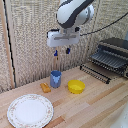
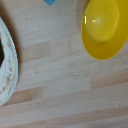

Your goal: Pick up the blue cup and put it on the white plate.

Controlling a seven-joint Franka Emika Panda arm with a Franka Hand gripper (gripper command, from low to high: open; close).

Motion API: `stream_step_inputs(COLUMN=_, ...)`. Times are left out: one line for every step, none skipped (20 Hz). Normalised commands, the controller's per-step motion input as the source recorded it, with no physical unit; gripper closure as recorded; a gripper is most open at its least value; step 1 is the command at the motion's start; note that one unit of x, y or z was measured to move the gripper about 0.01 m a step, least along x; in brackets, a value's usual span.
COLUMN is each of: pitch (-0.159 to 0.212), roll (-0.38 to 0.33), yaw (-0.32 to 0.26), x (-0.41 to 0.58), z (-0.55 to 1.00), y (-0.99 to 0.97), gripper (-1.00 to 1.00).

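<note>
While your gripper [image 1: 61, 51] is hanging high over the wooden table [image 1: 95, 102], its two blue-tipped fingers [image 1: 56, 52] are pointing down with a clear gap between them, so the jaws are standing apart and holding nothing. Nothing is touching them; you are looking at free air below the tips in the exterior view. The white boxy block above the fingers is sitting under the white-and-grey arm [image 1: 74, 12].

Well below the fingers, the cobalt cup [image 1: 55, 78] is standing upright on the table, its mouth facing up, roughly under the gripper. In the wrist view you are seeing only a sliver of the cup [image 2: 49, 2] at the picture's edge. Just beside the cup, towards the exterior view's left, a small orange object [image 1: 45, 87] is lying on the wood; you cannot tell what it is. On the cup's other side, near but apart from it, the yellow bowl [image 1: 76, 86] is resting open side up, and it is showing plainly in the wrist view [image 2: 105, 27].

The alabaster dining ware [image 1: 30, 110] is lying flat near the table's front, towards the exterior view's left, well apart from the cup; its patterned rim [image 2: 7, 70] is entering the wrist view. A dark toaster oven [image 1: 112, 56] is sitting at the exterior view's right.
</note>
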Motion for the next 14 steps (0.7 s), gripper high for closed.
stream_step_inputs(pitch=0.021, roll=0.036, yaw=-0.054, x=0.609, z=-0.18, y=-0.36, gripper=-1.00)
stream_step_inputs(pitch=0.081, roll=0.014, yaw=-0.064, x=0.700, z=-0.06, y=-0.27, gripper=-1.00)
stream_step_inputs(pitch=0.081, roll=0.014, yaw=-0.064, x=0.700, z=-0.06, y=-0.27, gripper=-1.00)
stream_step_inputs(pitch=0.100, roll=0.012, yaw=-0.062, x=0.726, z=-0.10, y=-0.28, gripper=-1.00)
stream_step_inputs(pitch=0.099, roll=0.000, yaw=-0.069, x=0.729, z=-0.10, y=-0.25, gripper=-1.00)
stream_step_inputs(pitch=0.110, roll=0.000, yaw=-0.069, x=0.743, z=-0.10, y=-0.23, gripper=-1.00)
stream_step_inputs(pitch=0.128, roll=0.010, yaw=-0.060, x=0.746, z=-0.11, y=-0.26, gripper=-1.00)
stream_step_inputs(pitch=0.140, roll=0.015, yaw=-0.055, x=0.746, z=-0.12, y=-0.27, gripper=-1.00)
stream_step_inputs(pitch=0.144, roll=0.009, yaw=-0.049, x=0.689, z=-0.12, y=-0.23, gripper=-1.00)
stream_step_inputs(pitch=0.157, roll=0.002, yaw=-0.041, x=0.623, z=-0.12, y=-0.21, gripper=-1.00)
stream_step_inputs(pitch=0.176, roll=0.000, yaw=-0.025, x=0.509, z=-0.14, y=-0.19, gripper=-1.00)
stream_step_inputs(pitch=0.194, roll=0.000, yaw=-0.016, x=0.434, z=-0.19, y=-0.18, gripper=-1.00)
stream_step_inputs(pitch=0.215, roll=0.000, yaw=-0.012, x=0.377, z=-0.21, y=-0.17, gripper=-1.00)
stream_step_inputs(pitch=0.254, roll=0.000, yaw=-0.005, x=0.329, z=-0.24, y=-0.17, gripper=-1.00)
